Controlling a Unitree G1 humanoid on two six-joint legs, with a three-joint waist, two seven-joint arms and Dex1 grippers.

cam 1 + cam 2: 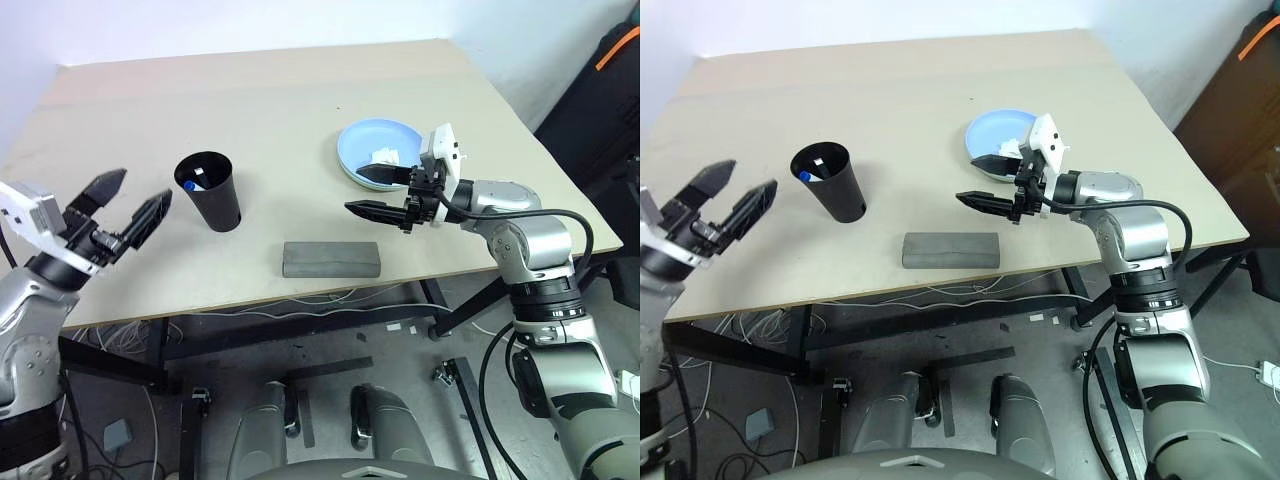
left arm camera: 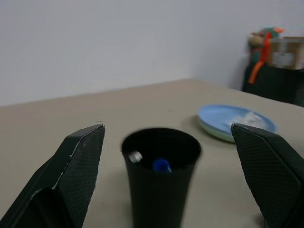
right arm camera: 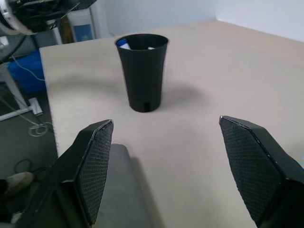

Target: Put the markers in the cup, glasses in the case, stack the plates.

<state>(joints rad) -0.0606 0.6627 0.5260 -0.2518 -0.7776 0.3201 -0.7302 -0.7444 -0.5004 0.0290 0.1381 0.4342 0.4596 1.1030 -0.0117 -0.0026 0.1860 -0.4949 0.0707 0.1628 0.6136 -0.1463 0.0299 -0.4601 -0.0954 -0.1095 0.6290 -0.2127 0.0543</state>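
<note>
Both markers (image 1: 190,183) upright inside cup (image 1: 210,190), near bench (image 1: 260,110) front edge; case (image 1: 331,258) closed just beside; blue plate (image 1: 375,145) stacked on green, tissue on top. Judged nearly complete: best to back away without nudging cup. Left tool (image 1: 128,212) spread wide, empty. Right tool (image 1: 378,192) apart, empty, above bench.

I can read no text, no label, no brand, no number and no sign, not on the cup (image 1: 210,190), plate (image 1: 365,150), case (image 1: 331,258) or desk (image 1: 280,110)
</note>
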